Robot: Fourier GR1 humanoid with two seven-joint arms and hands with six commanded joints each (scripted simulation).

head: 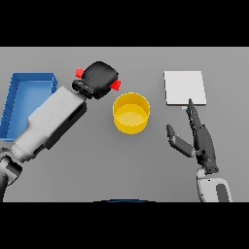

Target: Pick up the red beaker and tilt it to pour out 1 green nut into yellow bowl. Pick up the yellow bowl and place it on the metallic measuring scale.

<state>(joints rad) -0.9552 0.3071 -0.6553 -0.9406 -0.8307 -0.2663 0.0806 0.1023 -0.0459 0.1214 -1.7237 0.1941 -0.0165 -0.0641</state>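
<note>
Small red beaker [115, 85], mostly hidden, only bits showing far left of centre. Round yellow bowl [131, 113], upright, open, at centre just beside it. Flat pale metallic square scale [184, 87] far right, apart from bowl.

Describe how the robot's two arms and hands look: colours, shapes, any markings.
Both arms are boxy white and grey shells. The left arm shows a long white forearm with a dark grey side panel and a dark ribbed wrist. The left hand is a rounded black shape. The right hand is dark grey with slim segmented fingers, above a white cuff with grey inset. No cables or markings show.
</note>
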